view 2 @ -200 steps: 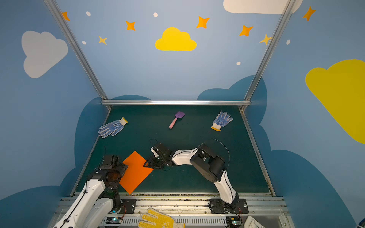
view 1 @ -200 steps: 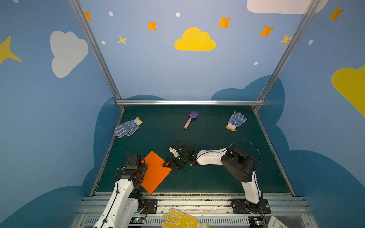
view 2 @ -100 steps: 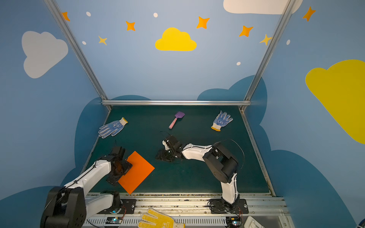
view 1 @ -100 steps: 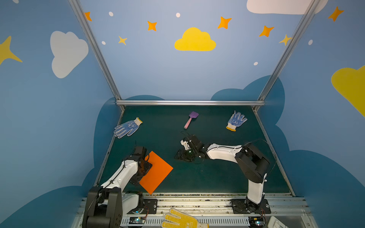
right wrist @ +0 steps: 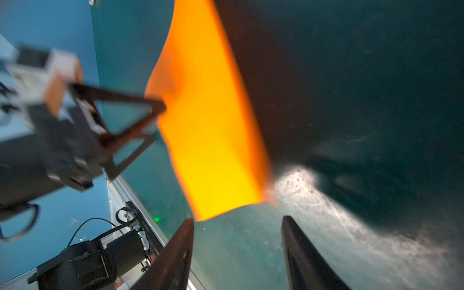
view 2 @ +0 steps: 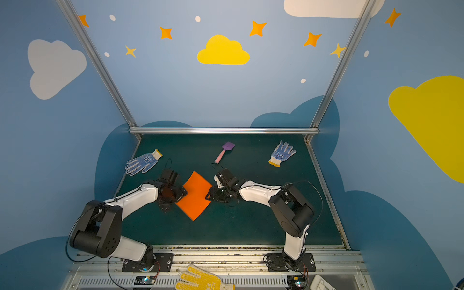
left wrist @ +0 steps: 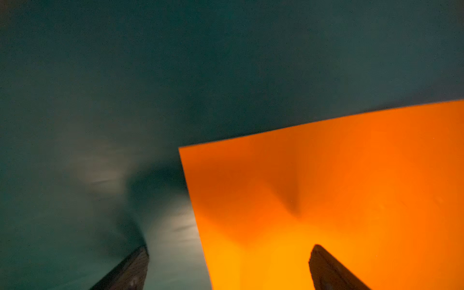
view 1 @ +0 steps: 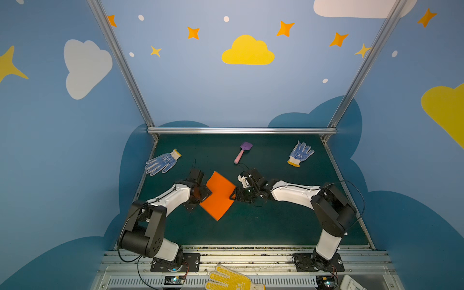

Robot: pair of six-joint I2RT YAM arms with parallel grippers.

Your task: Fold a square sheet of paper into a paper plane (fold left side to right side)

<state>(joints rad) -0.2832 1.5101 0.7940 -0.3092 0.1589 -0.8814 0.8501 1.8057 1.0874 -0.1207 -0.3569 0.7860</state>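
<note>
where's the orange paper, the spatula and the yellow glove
orange paper (view 1: 219, 194), in a top view, middle of the sheet
spatula (view 1: 240, 154), in a top view, pink handle near the head
yellow glove (view 1: 230, 279), in a top view, palm

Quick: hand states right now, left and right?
Left hand: open, straddling an edge of the bright-orange square sheet of paper, gripping nothing.
Right hand: open beside the sheet's corner, holding nothing.

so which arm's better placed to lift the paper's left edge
Left. Its open fingers straddle the orange sheet's left edge, one over paper, one over mat; the right arm's fingers are opposite.
</note>
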